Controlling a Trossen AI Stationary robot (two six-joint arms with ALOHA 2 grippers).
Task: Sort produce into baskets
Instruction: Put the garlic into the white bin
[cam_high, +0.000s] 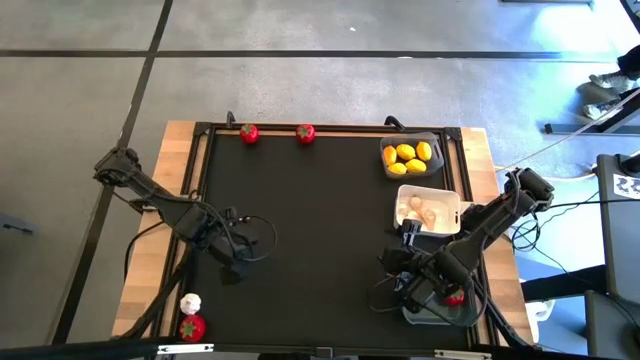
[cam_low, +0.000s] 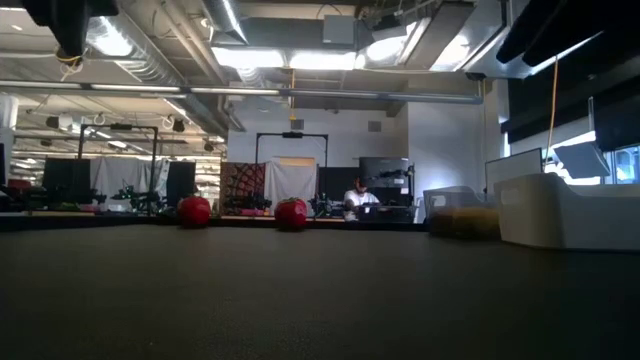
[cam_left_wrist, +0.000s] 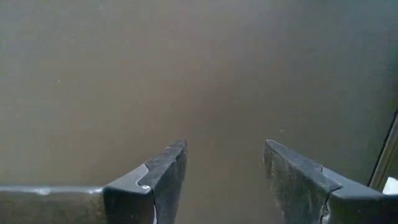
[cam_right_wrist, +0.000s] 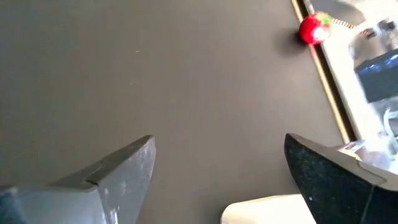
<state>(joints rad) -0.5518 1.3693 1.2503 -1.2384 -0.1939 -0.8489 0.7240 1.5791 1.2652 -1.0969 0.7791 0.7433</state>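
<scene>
Two red fruits (cam_high: 248, 132) (cam_high: 305, 132) rest on the black mat at its far edge. Several yellow lemons (cam_high: 411, 155) lie in the dark grey basket (cam_high: 388, 165). Pale garlic bulbs (cam_high: 425, 210) lie in the white basket (cam_high: 452, 196). The blue-grey basket (cam_high: 425, 318) at the near right holds a red fruit (cam_high: 456, 298) and is mostly hidden by my right arm. A garlic bulb (cam_high: 190, 302) and a red fruit (cam_high: 191, 326) sit at the near left corner. My left gripper (cam_left_wrist: 225, 168) hovers open and empty above bare mat. My right gripper (cam_right_wrist: 217, 168) is open and empty too.
The mat's middle (cam_high: 320, 220) is bare. A raised dark frame (cam_high: 200, 160) borders the mat, with wood beyond it. Cables trail from both arms near the front edge. The right wrist view shows a red fruit (cam_right_wrist: 314, 29) by the mat's edge.
</scene>
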